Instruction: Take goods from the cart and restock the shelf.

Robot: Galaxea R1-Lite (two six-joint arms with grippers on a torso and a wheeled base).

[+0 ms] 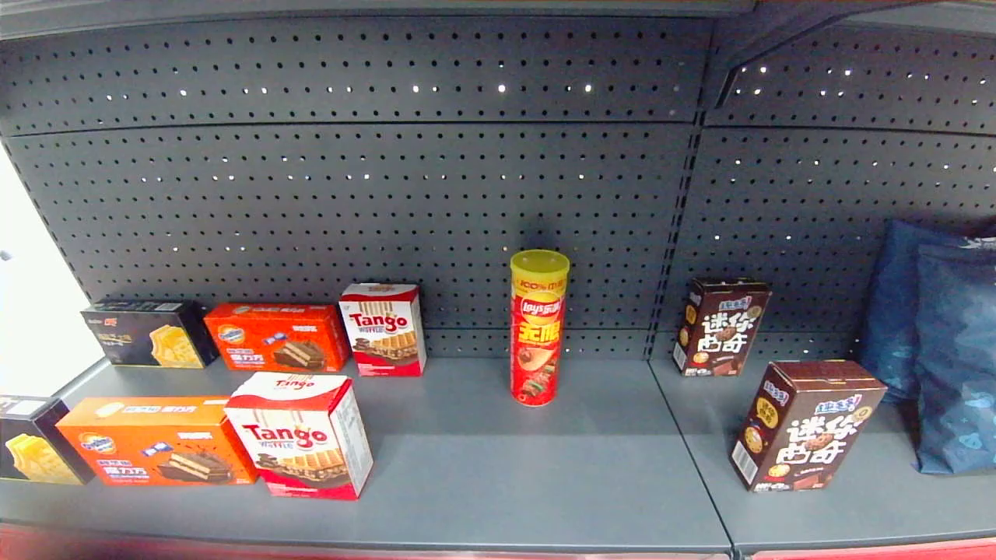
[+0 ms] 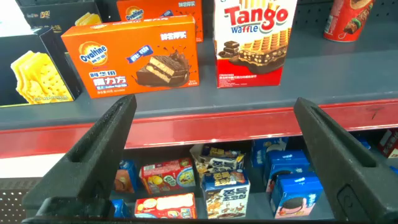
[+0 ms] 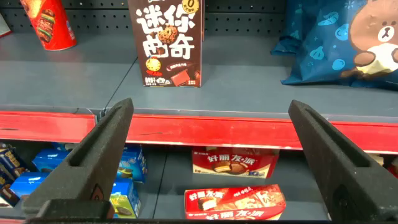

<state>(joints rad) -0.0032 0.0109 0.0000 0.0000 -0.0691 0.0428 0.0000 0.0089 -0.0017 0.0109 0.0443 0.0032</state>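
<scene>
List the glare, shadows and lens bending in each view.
Head view: white glare washes out the left edge beside the black box; light dots shine through the back panel, whose seams bow; the crisp can throws a faint shadow on it. Left wrist view: the packs under the red edge lie in shade. Right wrist view: even light on the brown box.

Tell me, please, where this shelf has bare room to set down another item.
The widest bare patch of the shelf lies between the front waffle box and the front brown cookie box, before the chip can. Gaps also flank the can along the back. The left end is crowded with boxes two rows deep; blue bags fill the right end.
</scene>
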